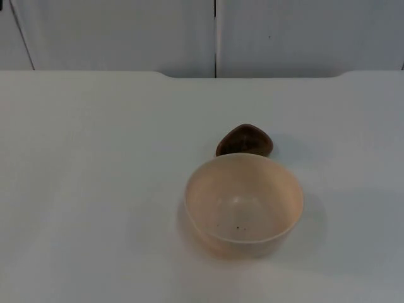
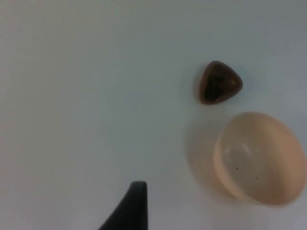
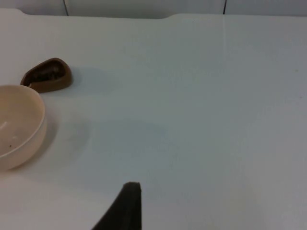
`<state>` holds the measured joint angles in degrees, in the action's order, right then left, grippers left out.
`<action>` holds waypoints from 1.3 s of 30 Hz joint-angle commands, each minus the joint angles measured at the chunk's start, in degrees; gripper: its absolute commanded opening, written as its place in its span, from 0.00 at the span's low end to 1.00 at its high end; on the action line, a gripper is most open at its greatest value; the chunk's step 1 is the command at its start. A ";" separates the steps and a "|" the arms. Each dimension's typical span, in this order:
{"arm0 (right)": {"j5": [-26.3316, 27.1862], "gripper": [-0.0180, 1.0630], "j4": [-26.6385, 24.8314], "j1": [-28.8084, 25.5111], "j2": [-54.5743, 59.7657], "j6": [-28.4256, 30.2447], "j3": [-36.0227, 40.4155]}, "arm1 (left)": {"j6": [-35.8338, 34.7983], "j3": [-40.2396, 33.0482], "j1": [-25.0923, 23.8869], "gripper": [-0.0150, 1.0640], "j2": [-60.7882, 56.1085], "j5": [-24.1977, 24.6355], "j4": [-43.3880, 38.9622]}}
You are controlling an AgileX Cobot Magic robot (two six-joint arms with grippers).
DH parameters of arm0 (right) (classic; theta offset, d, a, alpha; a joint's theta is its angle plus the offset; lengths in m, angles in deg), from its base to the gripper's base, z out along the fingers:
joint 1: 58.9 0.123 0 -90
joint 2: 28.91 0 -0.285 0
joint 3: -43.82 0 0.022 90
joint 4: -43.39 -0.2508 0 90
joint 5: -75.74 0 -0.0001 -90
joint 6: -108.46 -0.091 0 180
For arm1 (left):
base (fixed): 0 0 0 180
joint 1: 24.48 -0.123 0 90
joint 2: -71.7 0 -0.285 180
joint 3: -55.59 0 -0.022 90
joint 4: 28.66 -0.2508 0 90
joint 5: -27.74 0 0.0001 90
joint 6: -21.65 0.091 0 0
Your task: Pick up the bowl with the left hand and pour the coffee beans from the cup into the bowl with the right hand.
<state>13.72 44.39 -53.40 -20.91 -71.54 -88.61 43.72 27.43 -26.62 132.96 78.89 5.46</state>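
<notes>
A cream bowl (image 1: pixel 243 205) stands upright on the white table, right of the middle, with a few dark specks inside. Just behind it, touching or nearly touching its rim, sits a small brown cup (image 1: pixel 245 141) with dark coffee beans in it. The left wrist view has the bowl (image 2: pixel 261 158) and the cup (image 2: pixel 219 82) well away from my left gripper (image 2: pixel 133 208), which hangs above bare table. In the right wrist view my right gripper (image 3: pixel 125 207) also hangs over bare table, far from the bowl (image 3: pixel 17 124) and the cup (image 3: pixel 48 75). Neither gripper touches anything.
The white table top (image 1: pixel 95 189) stretches wide on all sides of the two objects. It ends at the grey partition wall (image 1: pixel 126 35) at the back, which has a vertical seam near the middle.
</notes>
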 commanded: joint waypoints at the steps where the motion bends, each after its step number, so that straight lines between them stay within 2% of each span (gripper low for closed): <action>1: 0.20 0.99 0.36 -0.30 -0.22 0.49 0.13 | 1.39 1.02 -0.15 0.94 1.87 0.94 1.63; 6: 0.20 0.99 0.36 -0.30 -0.22 0.49 0.13 | 3.60 1.00 0.54 0.94 5.02 1.03 3.62; 12: 0.20 0.99 0.36 -0.30 -0.22 0.59 0.13 | 4.16 1.00 5.91 0.94 9.77 0.35 3.39; 16: 0.20 0.99 0.36 -0.30 -0.22 0.62 0.13 | 4.16 1.00 10.76 0.94 13.96 -2.52 3.26; 27: 0.20 0.99 0.36 -0.30 -0.22 0.62 0.13 | 3.55 1.00 18.81 0.94 24.88 -8.93 3.26; 39: 0.20 0.99 0.36 -0.30 -0.22 0.62 0.13 | 3.81 1.00 19.59 0.94 35.38 -11.08 4.39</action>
<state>13.72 44.39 -53.40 -20.91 -71.54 -88.61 47.61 28.12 -7.39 167.60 68.44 8.72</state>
